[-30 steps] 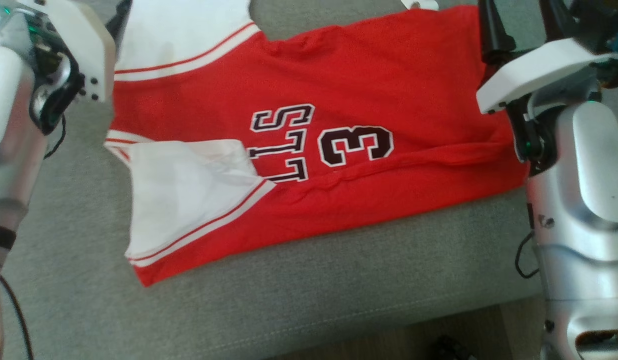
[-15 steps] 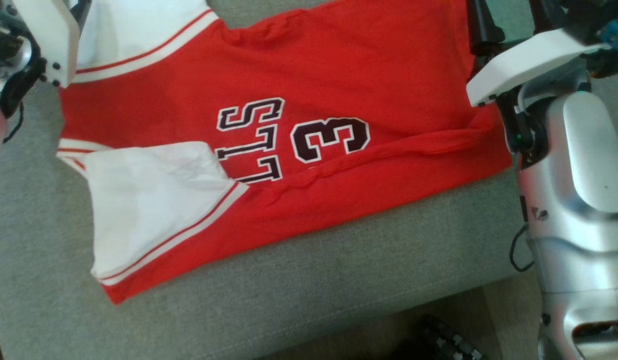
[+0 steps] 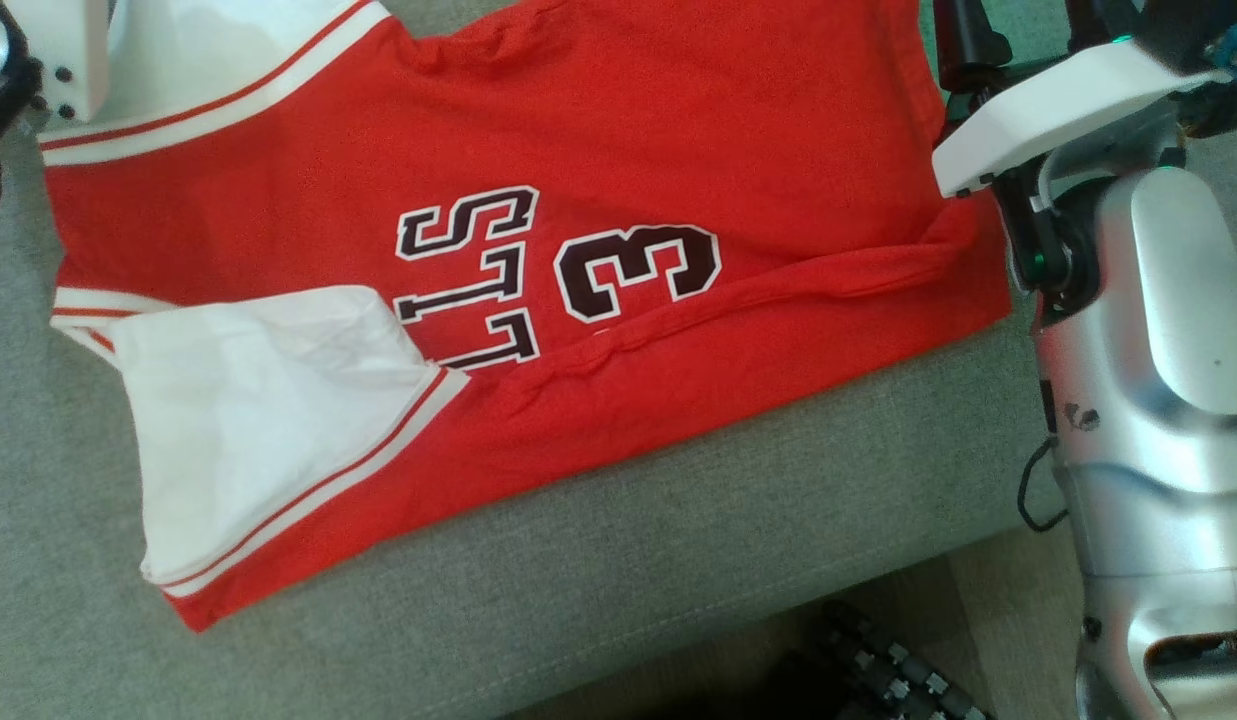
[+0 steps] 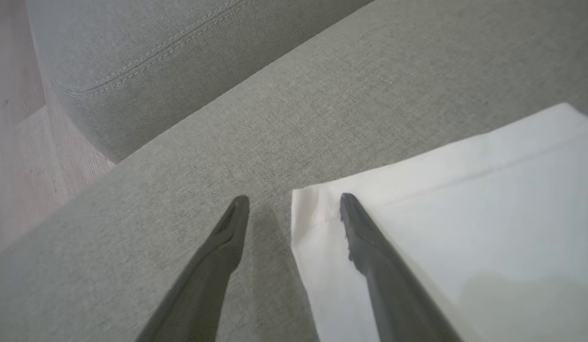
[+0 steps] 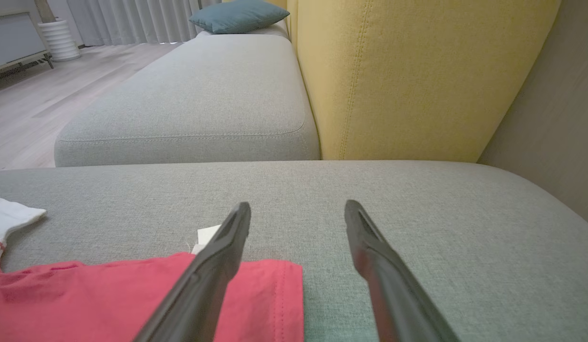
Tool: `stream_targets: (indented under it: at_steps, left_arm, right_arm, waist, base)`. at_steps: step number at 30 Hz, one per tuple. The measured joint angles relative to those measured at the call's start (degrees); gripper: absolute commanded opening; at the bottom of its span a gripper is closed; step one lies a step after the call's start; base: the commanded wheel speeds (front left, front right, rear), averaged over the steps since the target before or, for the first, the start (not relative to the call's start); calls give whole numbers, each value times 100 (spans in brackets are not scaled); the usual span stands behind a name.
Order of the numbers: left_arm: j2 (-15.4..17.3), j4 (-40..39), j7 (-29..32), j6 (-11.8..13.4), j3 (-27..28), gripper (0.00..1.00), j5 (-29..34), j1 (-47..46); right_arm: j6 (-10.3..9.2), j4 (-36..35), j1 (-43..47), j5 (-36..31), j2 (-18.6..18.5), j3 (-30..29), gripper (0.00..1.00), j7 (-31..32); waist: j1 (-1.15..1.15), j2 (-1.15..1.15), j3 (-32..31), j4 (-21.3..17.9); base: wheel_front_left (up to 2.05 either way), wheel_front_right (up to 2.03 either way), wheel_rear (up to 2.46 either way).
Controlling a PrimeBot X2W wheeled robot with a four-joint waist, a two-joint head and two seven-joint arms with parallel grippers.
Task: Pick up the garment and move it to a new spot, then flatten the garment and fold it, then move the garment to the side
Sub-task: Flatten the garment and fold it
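Red shirt with white sleeves, flat on grey sofa, left claw open, right claw open, same spot as before, seen from a new angle

Apparently a rightward camera swing: garment and left arm's white housing further left in frame.

Grey sofa seat, yellow backrest, teal pillow (far end), wooden floor

The garment lies on the seat, left hand and right hand at opposite ends.
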Motion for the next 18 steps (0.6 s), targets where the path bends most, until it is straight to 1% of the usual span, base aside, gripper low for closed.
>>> stream_targets:
  at_steps: [2,3,4,7,9,14,18]
  left_arm:
    - [-4,44,3,0,-33,100,-164,-36]
    - [-7,46,22,0,-57,89,-252,-44]
    - [-12,40,123,3,-86,0,-371,-54]
    - [4,-188,291,0,-299,0,-642,-115]
    - [-21,-256,241,2,-343,0,-759,-114]
    - [-64,-244,-166,1,-450,0,-979,-91]
    - [-250,-309,-658,0,-450,0,-1132,-64]
  right_arm:
    - [0,-7,0,0,0,4,100,0]
    - [0,-7,0,8,0,2,100,0]
    - [0,-7,0,26,0,-1,100,-1]
    - [0,-8,0,32,1,-33,100,-1]
    - [0,-3,0,27,2,-94,100,-2]
    - [0,57,-1,-13,7,-243,100,1]
    - [0,221,-2,86,4,-388,100,129]
  waist:
    - [0,0,27,-22]
    - [0,0,40,-30]
    - [0,0,51,-36]
    - [0,0,65,-18]
    - [0,0,62,22]
    - [0,0,-56,193]
    - [0,0,-222,420]
  base:
    - [0,0,0]
    - [0,0,0]
    - [0,0,0]
    - [0,0,0]
    - [0,0,0]
    - [0,0,0]
    - [0,0,0]
